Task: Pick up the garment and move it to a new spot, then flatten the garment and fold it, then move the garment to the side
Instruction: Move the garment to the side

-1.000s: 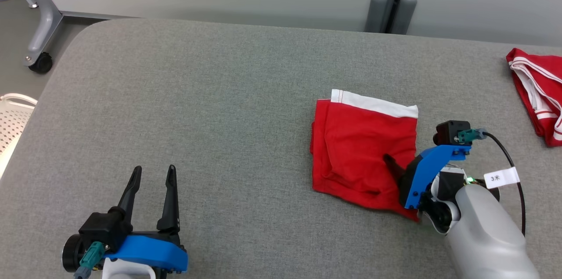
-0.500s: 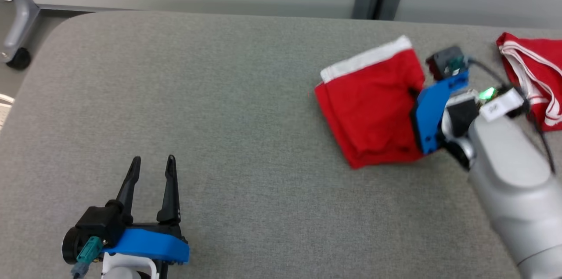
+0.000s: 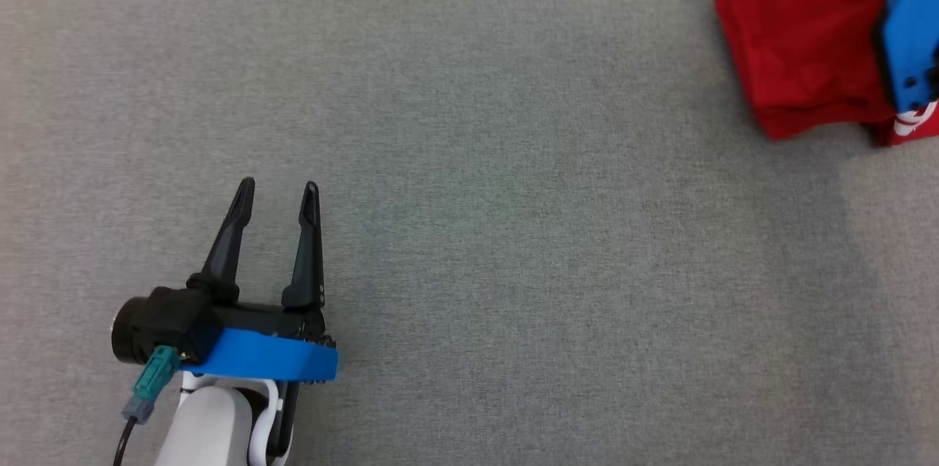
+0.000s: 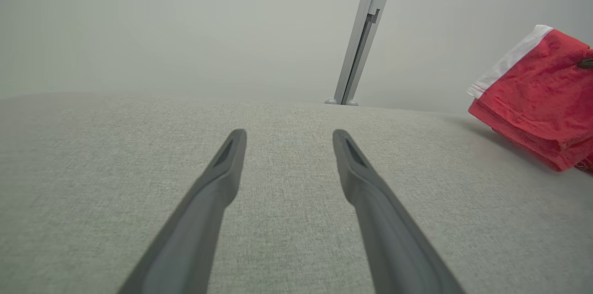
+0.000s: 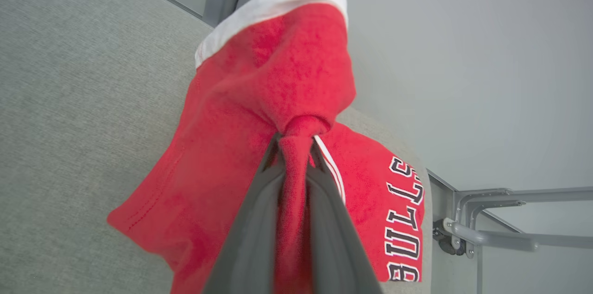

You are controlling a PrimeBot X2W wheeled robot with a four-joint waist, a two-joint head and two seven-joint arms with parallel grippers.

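Observation:
The garment [image 3: 799, 48] is a folded red piece with a white band, at the head view's top right. It hangs bunched from my right gripper [image 5: 296, 143], whose two dark fingers are shut on a pinch of its red cloth. In the head view that gripper's blue wrist mount [image 3: 910, 48] sits against the garment's right side. The left wrist view shows the garment [image 4: 533, 95] lifted at the right, its lower edge near the surface. My left gripper [image 3: 279, 186] is at the lower left over the grey table, open and holding nothing, its fingers [image 4: 222, 178] spread apart.
A second red garment with "BULLS" lettering [image 5: 398, 220] lies under and beside the held one, at the table's right end. Grey padded table [image 3: 513, 194] spreads wide between the arms. A grey post [image 4: 361, 34] and a metal frame [image 5: 486, 234] stand beyond the edges.
My right gripper closed on the garment, lifted it off the table and carried it right and away, over the other red garment. The head camera has tilted down. The left arm has moved too.

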